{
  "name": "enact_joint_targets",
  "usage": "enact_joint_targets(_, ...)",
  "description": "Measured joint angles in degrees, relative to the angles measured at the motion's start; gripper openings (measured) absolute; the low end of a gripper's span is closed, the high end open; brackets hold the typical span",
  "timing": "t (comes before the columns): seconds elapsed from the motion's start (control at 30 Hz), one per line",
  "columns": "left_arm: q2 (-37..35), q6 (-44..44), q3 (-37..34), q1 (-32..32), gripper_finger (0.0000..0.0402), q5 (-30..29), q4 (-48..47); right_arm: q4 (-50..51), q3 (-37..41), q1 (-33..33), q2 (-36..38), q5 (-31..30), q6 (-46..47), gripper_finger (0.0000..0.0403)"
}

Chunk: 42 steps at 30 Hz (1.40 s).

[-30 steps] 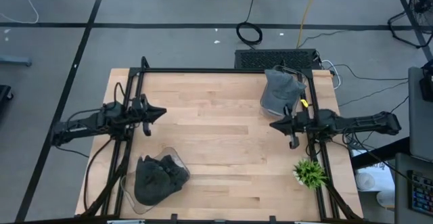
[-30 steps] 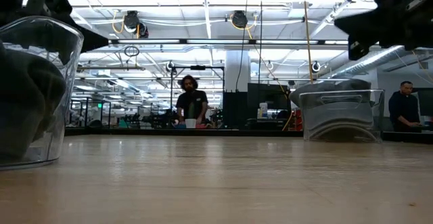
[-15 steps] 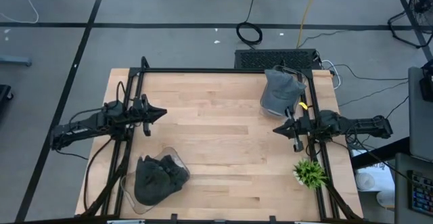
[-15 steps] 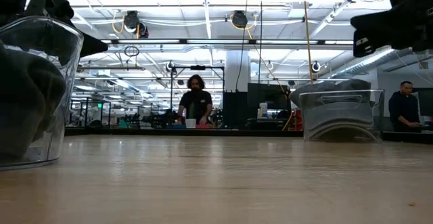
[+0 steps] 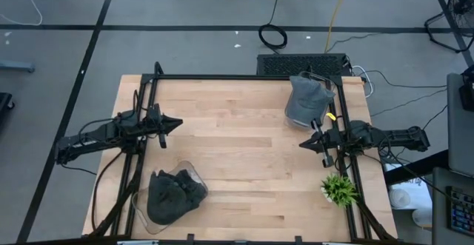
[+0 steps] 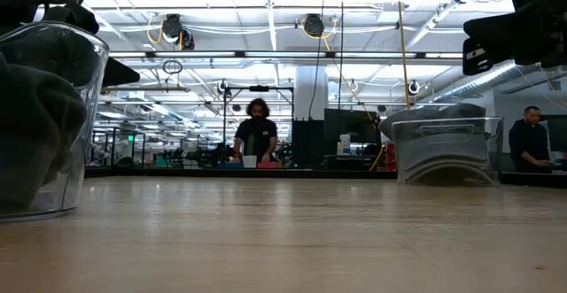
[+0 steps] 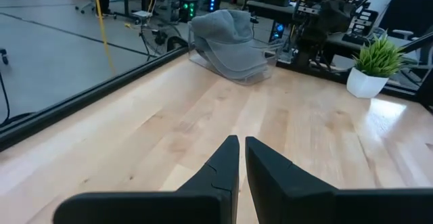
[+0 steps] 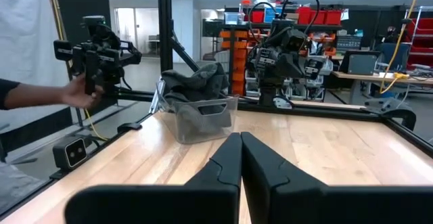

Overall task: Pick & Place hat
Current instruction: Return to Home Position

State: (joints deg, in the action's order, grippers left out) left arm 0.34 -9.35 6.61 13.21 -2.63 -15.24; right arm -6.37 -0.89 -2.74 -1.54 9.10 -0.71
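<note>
Two transparent bins stand on your table [image 5: 244, 149]. The lower-left bin [image 5: 186, 168] holds a heap of black caps [image 5: 172, 193]; the upper-right bin [image 6: 461, 156] holds grey caps [image 5: 309, 97]. You cannot count either heap. One potted plant [image 5: 339, 189] sits lower right. Your left gripper [image 5: 178, 123], mid-left, and right gripper [image 5: 302, 144], mid-right, hover level, pointing inward, fingers pressed together, grasping nothing.
</note>
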Motion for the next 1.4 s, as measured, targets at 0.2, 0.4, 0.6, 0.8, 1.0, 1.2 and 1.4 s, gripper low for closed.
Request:
enact_joint_targets(0.2, 0.0, 0.6, 0.0, 0.0, 0.0031, -0.4, 0.1, 0.0, 0.0, 0.0, 0.0, 0.0, 0.0, 0.0000)
enact_joint_targets(0.4, 0.0, -1.6, 0.0, 0.0, 0.0031, -0.5, 0.1, 0.0, 0.0, 0.0, 0.0, 0.0, 0.0, 0.0000)
enact_joint_targets(0.6, 0.0, -4.5, 0.0, 0.0, 0.0031, -0.4, 0.1, 0.0, 0.0, 0.0, 0.0, 0.0, 0.0, 0.0000)
enact_joint_targets(0.8, 0.0, -4.8, 0.0, 0.0, 0.0031, -0.4, 0.1, 0.0, 0.0, 0.0, 0.0, 0.0, 0.0, 0.0000)
enact_joint_targets(1.0, 0.0, -4.8, 0.0, 0.0, 0.0031, -0.4, 0.1, 0.0, 0.0, 0.0, 0.0, 0.0, 0.0, 0.0000)
enact_joint_targets(1.2, 0.0, -4.8, 0.0, 0.0, 0.0031, -0.4, 0.1, 0.0, 0.0, 0.0, 0.0, 0.0, 0.0, 0.0000)
enact_joint_targets(1.4, 0.0, -4.8, 0.0, 0.0, 0.0031, -0.4, 0.1, 0.0, 0.0, 0.0, 0.0, 0.0, 0.0, 0.0000)
